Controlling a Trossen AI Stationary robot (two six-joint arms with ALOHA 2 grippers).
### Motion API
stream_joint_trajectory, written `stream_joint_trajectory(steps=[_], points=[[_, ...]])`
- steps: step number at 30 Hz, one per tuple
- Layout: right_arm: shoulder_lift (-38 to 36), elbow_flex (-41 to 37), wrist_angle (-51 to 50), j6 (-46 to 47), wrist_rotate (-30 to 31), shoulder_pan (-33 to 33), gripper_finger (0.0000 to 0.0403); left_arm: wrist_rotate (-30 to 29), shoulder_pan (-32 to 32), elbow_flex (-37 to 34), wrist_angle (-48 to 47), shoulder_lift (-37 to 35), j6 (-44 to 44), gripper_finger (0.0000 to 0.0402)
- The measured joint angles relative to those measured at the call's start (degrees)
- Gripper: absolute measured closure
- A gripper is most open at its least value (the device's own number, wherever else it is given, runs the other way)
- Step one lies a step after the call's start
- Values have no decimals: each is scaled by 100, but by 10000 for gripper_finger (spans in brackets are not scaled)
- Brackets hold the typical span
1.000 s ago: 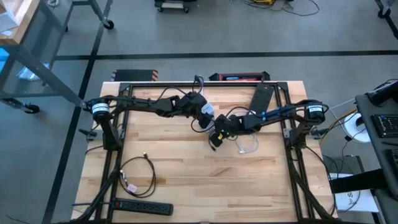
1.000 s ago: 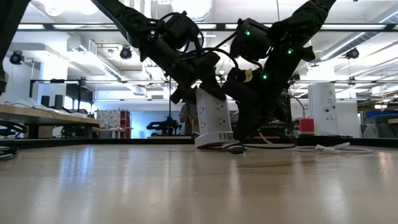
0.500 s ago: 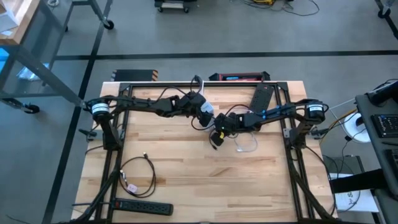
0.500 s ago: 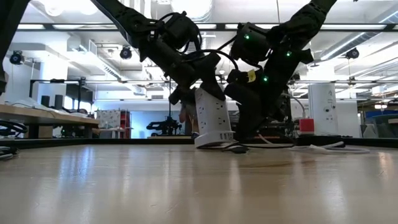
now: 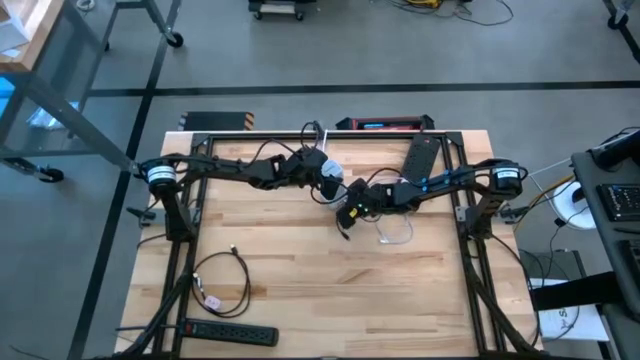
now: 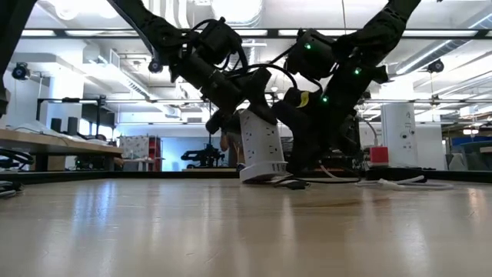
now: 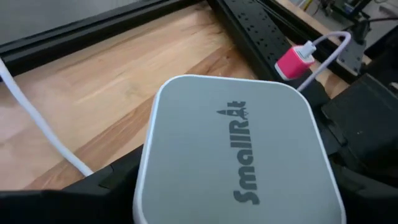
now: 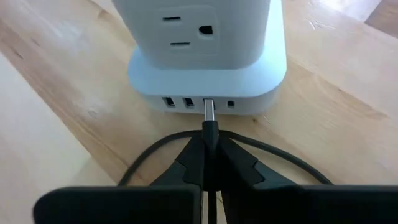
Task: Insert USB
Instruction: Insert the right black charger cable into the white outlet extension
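A white outlet tower (image 5: 329, 170) marked SmallRig stands on the wooden table (image 5: 300, 270) near its middle. It tilts a little in the low view (image 6: 261, 146). My left gripper (image 5: 318, 172) holds its upper end. My right gripper (image 5: 349, 212) is shut on a black USB plug (image 8: 211, 134). The plug's metal tip (image 8: 209, 109) is at a port in the row of ports in the tower's base (image 8: 208, 87). How deep the tip sits I cannot tell. The black cable loops out on both sides of the plug. My left gripper pinches the tower's top end (image 7: 230, 143) between its two fingers (image 7: 112, 183), one on each of two opposite sides. The tower's base rests on the table. My right gripper pinches the black plug body (image 8: 212, 142) between its two fingertips (image 8: 191, 163), which lie along the plug. The plug slants down at the tower's base, just above the table.
A black power strip (image 5: 420, 156) with a pink adapter (image 7: 293, 60) and white cord lies at the far right. Another black strip (image 5: 232, 332) and a black cable (image 5: 225, 275) lie near left. A loose white cable (image 5: 395, 235) lies right of my right gripper.
Both grippers have shifted a little toward the table's far edge, the left with the tower and the right with the plug still pointed at the tower's base. The right stays shut, the left part open.
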Motion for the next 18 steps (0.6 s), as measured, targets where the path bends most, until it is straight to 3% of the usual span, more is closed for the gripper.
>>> stream_joint_trajectory(steps=[8, 18], points=[[9, 42, 123, 411, 372, -7, 388, -151, -36, -38, 159, 8, -139, 113], [85, 74, 322, 487, 394, -125, 389, -422, -138, -43, 255, 20, -243, 113]])
